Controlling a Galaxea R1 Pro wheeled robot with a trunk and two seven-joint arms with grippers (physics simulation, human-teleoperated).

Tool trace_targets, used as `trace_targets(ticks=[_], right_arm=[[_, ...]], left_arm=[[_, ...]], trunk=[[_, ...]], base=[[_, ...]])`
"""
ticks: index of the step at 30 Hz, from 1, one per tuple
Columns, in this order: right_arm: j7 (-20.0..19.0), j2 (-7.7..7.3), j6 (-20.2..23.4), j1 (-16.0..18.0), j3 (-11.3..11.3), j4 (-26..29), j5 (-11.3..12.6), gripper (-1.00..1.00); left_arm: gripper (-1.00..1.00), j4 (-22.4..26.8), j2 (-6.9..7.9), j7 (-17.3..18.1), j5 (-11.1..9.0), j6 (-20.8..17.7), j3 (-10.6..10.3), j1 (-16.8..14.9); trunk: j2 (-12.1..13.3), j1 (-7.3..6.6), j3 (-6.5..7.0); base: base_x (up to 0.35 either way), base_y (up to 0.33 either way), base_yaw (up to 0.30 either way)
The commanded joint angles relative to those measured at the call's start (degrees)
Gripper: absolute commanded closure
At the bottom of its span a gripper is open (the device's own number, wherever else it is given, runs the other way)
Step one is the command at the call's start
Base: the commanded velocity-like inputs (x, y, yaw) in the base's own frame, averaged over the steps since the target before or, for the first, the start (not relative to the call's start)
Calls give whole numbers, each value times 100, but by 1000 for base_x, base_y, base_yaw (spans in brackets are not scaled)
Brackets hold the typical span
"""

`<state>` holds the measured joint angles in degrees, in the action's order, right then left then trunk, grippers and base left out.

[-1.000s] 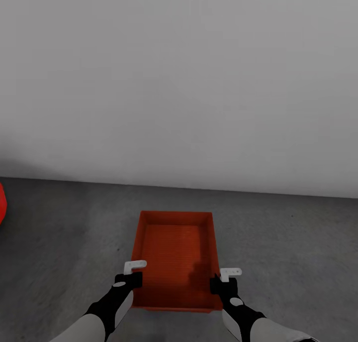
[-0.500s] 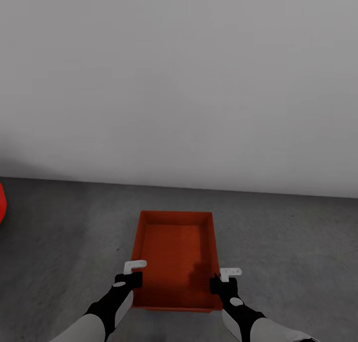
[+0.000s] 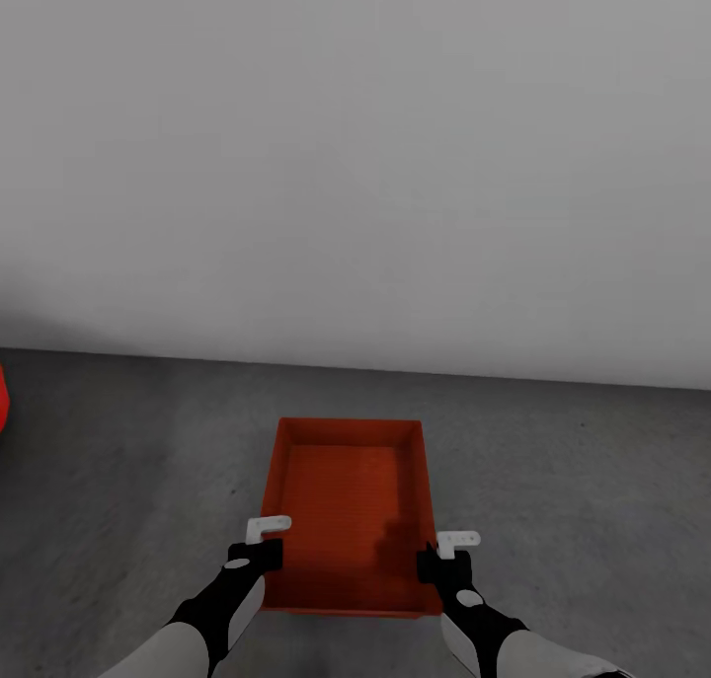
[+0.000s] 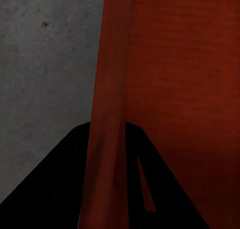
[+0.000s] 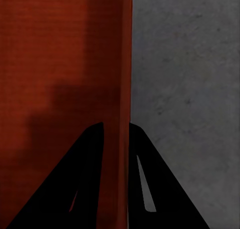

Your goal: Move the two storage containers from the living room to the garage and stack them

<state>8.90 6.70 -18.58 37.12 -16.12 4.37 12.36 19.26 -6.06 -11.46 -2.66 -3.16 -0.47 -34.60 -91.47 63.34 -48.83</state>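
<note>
1. I see one red-orange container [image 3: 348, 510] held out in front of me over the grey concrete floor [image 3: 573, 500], long side pointing away toward the white wall [image 3: 355, 165].
2. My left gripper [image 3: 265, 550] is at the container's left long wall, near the corner closest to me.
3. In the left wrist view the left gripper [image 4: 107, 179] has one dark finger on each side of the thin red wall [image 4: 110, 114], so it's pinching that wall.
4. My right gripper [image 3: 439, 558] is at the right long wall, also near the close corner, roughly level with the left one.
5. In the right wrist view the right gripper [image 5: 116, 174] straddles the right wall the same way: one finger inside the box, one outside, clamped on it.
6. The container is lidless, and its ribbed bottom shows with nothing on it; a soft shadow falls on the inside near the right gripper.
7. I can't tell from these views if the box bottom touches the floor or hangs just above it.
8. Floor is mottled grey on both sides of the box in the wrist views.
9. A sliver of something red [image 3: 3, 398] sits at the far left edge of the head view, well apart from the container; too little of it shows to say what it is.
</note>
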Motion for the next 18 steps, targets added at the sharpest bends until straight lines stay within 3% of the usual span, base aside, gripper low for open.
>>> trace_targets(ticks=[1, 7, 18], right_arm=[[25, -2, -48, 3, 135, -15, 153, 100], [25, -2, -47, 3, 135, -13, 151, 100], [24, -2, -45, 5, 135, -15, 153, 100]], left_arm=[[100, 25, 0, -49, 29, -36, 82, -2], [100, 25, 0, -50, 29, -36, 82, -2], [100, 25, 0, -49, 29, -37, 82, -2]], trunk=[[-3, 0, -4], [-3, 0, -4], [-445, 242, -202]], base=[[0, 0, 0], [0, 0, 0], [0, 0, 0]])
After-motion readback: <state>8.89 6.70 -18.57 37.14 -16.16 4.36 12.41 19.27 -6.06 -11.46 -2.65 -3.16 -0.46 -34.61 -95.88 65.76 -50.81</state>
